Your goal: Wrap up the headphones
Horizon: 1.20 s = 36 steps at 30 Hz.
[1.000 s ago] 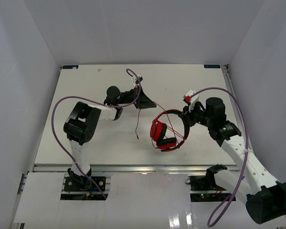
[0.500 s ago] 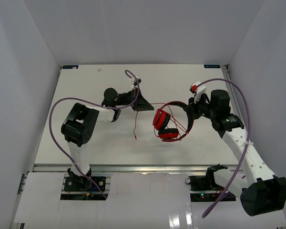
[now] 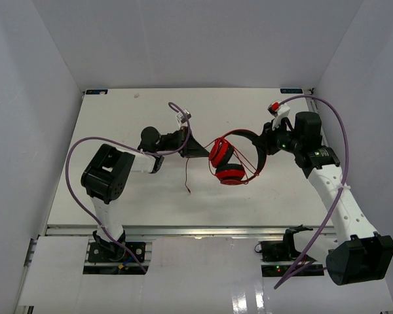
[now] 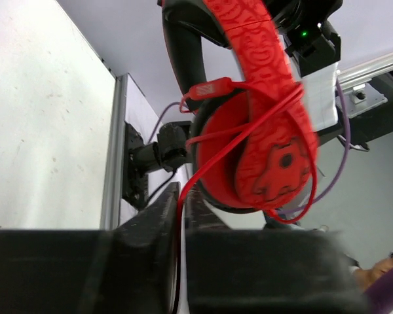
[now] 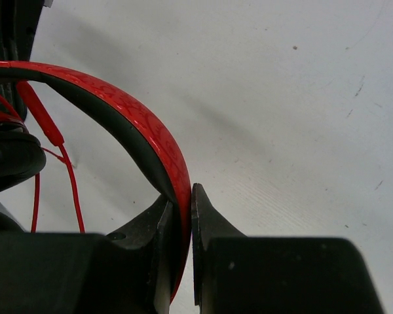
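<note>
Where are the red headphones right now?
Top view: the headphones are over the middle of the table, headband pinched by the right gripper, cord passing through the left gripper.

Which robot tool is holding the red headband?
The right tool: it pinches the headphones' red headband. The left tool grips only the thin red cord.

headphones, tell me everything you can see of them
The headphones are red over-ear ones with a patterned, plastic-looking shell, black ear pads and a black inner headband. They appear lifted off the table, ear cups close together. The right hand pinches the headband. The thin red cord crosses the ear cups in several strands, runs through the left hand and hangs down with its end free.
</note>
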{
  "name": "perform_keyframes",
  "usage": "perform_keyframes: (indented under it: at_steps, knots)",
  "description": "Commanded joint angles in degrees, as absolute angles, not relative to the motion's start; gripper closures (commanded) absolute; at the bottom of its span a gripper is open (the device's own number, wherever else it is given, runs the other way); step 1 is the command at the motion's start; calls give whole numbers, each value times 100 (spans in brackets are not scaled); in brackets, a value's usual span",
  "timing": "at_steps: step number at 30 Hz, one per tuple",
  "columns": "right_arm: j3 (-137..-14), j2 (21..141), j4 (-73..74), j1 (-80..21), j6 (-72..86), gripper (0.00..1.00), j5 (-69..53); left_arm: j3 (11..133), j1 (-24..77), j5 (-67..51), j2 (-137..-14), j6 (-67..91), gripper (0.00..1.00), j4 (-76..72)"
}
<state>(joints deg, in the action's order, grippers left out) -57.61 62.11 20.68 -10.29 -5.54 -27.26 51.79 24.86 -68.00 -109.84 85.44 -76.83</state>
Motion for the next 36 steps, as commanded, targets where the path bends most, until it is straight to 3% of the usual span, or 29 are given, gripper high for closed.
perform_keyframes:
  at_steps: [1, 10, 26, 36]
  knots:
    - [-6421, 6292, 1687, -948, 648, 92, -3581, 4991, 2481, -6434, -10670, 8070, 73, -10432]
    - [-6675, 6646, 1440, -949, 1573, 92, -3974, 4738, 2699, -5927, -10708, 7535, 62, -10415]
    - [-6924, 6803, 1187, -951, 2026, 92, -3111, 4711, 3473, -5128, -11081, 6493, 66, -10085]
    - [-6643, 6817, 1170, -1210, 2048, 92, -1736, 4287, 4040, -4129, -10838, 5039, 97, -9349]
